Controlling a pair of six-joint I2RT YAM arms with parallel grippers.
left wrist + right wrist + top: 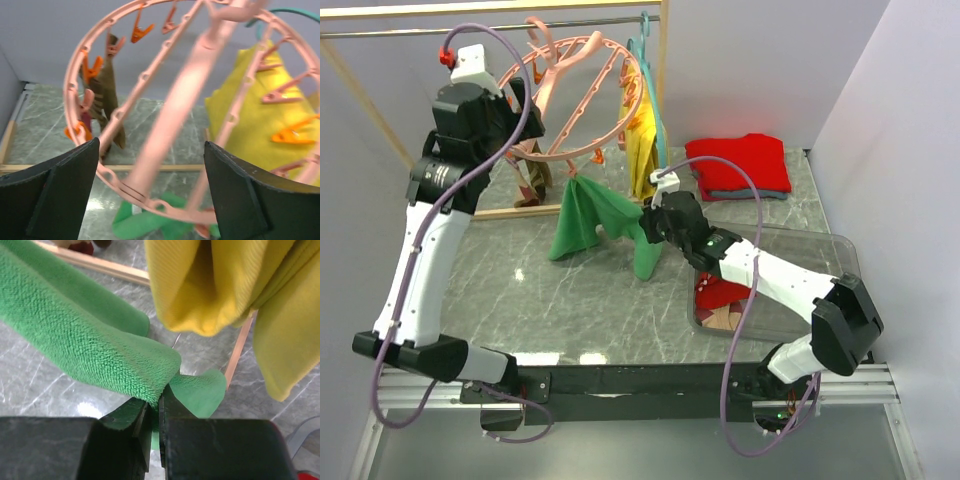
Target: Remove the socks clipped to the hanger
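Both arms are working: the right gripper [159, 410] is pinching a green fleecy cloth [90, 350] hanging from the hanger [175, 100], and the left gripper [150, 175] is approaching its crossbar, jaws wide. Closing the left first should steady the ring before pulling. A brown striped sock [107, 95] is hanging at its left rim.

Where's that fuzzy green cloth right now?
In the top view, the green cloth hangs mid-table from the lower rim of the pink hanger, left of the yellow cloth; the right gripper pinches its right edge.
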